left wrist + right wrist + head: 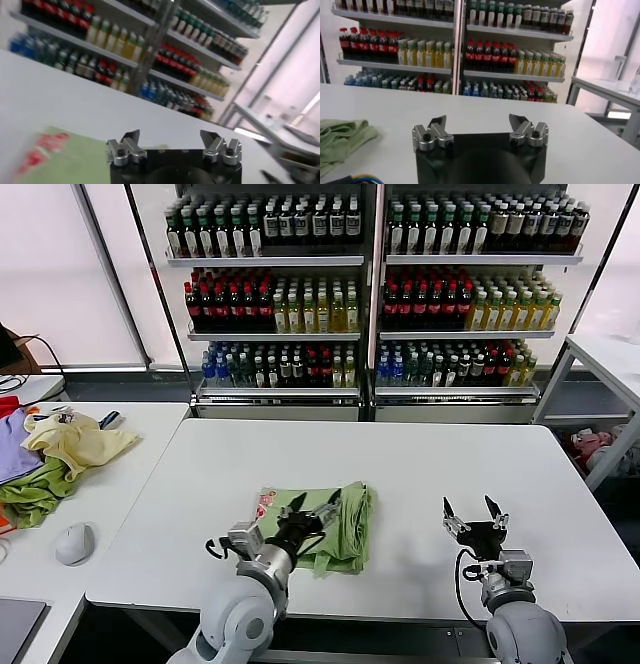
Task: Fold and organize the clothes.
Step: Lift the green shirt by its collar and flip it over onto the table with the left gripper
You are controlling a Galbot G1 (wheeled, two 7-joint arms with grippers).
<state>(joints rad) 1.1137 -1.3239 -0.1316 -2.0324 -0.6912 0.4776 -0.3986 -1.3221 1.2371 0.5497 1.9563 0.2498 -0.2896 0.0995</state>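
One light green shirt (pixel 325 526) lies folded on the big white table (pixel 420 474), near the front edge. A bit of its red-and-white print peeks out at one side. This shirt is the landmark here.

There are two grippers. The left gripper (pixel 318 506) is right over the shirt, and its two fingers are spread apart with nothing between them. The right gripper (pixel 474 510) sits off to the right of the shirt, well apart from it, above the bare table. Its two fingers are spread apart too and hold nothing.

Behind the shirt, past the far edge of the table, stand two shelf units (pixel 375 294) full of drink bottles.

Far to the left of the shirt is one more table (pixel 120 484). On it lie one pile of cloths (pixel 55 454) in yellow, green and purple, and one white mouse (pixel 75 542).
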